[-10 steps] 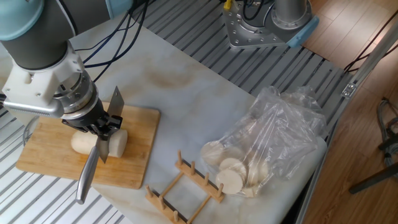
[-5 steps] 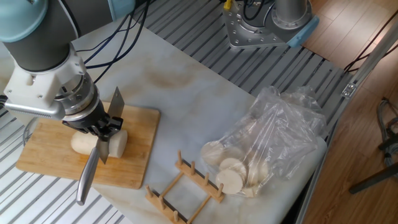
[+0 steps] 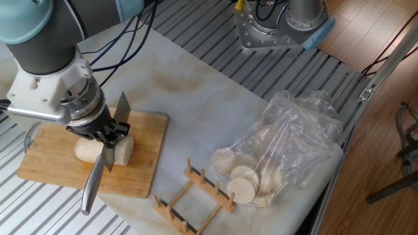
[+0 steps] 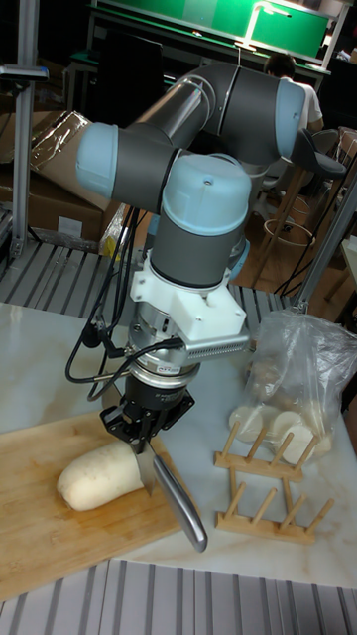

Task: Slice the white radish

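The thick, smooth, cream-white radish (image 3: 103, 149) lies on its side on the pale wooden cutting board (image 3: 49, 163), at the left of the frame, low down. In the tall view it shows as one long piece with a round end at the left (image 4: 102, 475).

The robot's black hand (image 3: 108, 132) is pinched tight on a silver metal knife (image 3: 93, 183). The handle points down toward the near edge of the board. The wide blade sticks up on the far side of the hand. The knife is across the radish near its right end.

What could go wrong? The radish is round and nothing holds it down, so I think it could roll or slide when the knife pushes. Then the cut would go crooked. The cut piece could also stick to the blade or tumble off the board. The knife might twist in the hand if the push is hard.

Farther right on the white desk (image 3: 189, 117) sits a small wooden rack with pegs (image 3: 194, 196). Beyond it is a clear plastic bag of pale round slices (image 3: 281, 153), well apart from the board.
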`<action>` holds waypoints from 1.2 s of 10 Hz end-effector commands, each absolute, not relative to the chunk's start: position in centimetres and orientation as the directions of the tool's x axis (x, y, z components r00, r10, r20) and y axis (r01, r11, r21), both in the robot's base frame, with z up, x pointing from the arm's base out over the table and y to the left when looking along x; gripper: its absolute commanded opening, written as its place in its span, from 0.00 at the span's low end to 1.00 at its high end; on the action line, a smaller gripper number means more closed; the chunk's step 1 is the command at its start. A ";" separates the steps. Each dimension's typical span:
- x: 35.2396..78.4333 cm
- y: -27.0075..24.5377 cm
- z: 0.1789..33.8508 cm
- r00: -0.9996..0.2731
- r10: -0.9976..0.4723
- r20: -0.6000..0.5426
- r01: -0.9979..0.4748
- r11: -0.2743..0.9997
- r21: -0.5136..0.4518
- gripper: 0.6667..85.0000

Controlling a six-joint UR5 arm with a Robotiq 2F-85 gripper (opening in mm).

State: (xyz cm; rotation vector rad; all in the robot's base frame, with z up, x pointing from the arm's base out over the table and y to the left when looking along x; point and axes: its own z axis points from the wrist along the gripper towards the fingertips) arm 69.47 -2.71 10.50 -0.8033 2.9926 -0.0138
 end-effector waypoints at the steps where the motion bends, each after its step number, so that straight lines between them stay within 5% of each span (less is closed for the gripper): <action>1: 69.3 -2.8 10.6 -0.861 -0.507 -0.050 -0.507 0.862 -0.017 0.01; 12: 69.7 -2.4 10.0 -0.863 -0.500 -0.067 -0.499 0.866 -0.028 0.01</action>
